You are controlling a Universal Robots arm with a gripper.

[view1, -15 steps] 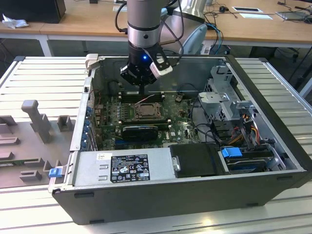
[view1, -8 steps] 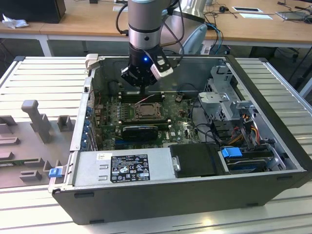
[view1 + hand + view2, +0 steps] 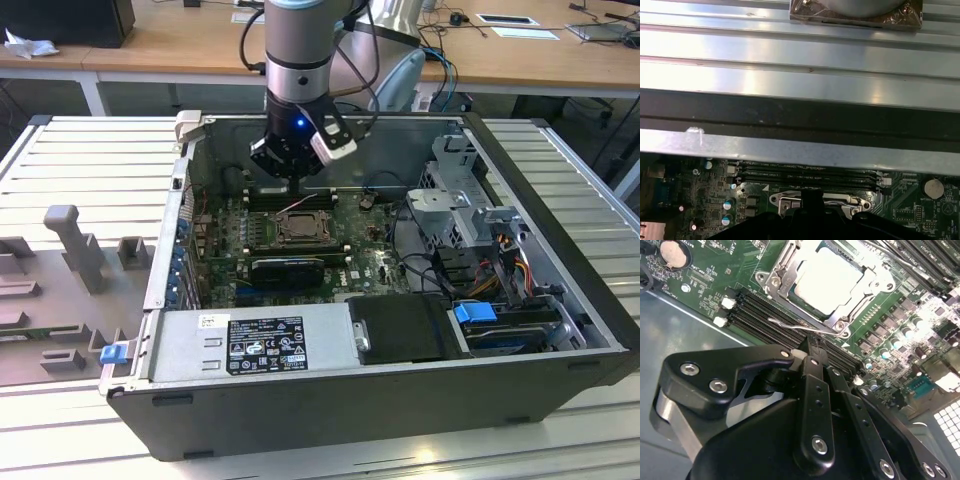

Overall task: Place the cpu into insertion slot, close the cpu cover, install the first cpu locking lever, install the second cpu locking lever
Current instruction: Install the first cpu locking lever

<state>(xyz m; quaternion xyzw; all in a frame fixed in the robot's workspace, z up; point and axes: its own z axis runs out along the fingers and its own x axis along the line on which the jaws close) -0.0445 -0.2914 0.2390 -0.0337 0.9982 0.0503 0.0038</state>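
An open computer case (image 3: 560, 350) lies on a ribbed metal table (image 3: 90, 170), with wooden desks (image 3: 190, 45) behind. Inside, left to right from the green board (image 3: 225, 240): the insertion slot (image 3: 297, 229), then a drive cage (image 3: 465, 195) and cables. In the second wrist view the cpu (image 3: 827, 280) sits in the slot under the lowered cpu cover (image 3: 860, 302), memory slots (image 3: 760, 315) and a wire lever (image 3: 800, 325) beside it. The gripper (image 3: 812, 347) hangs above that lever, fingers together, gripping nothing
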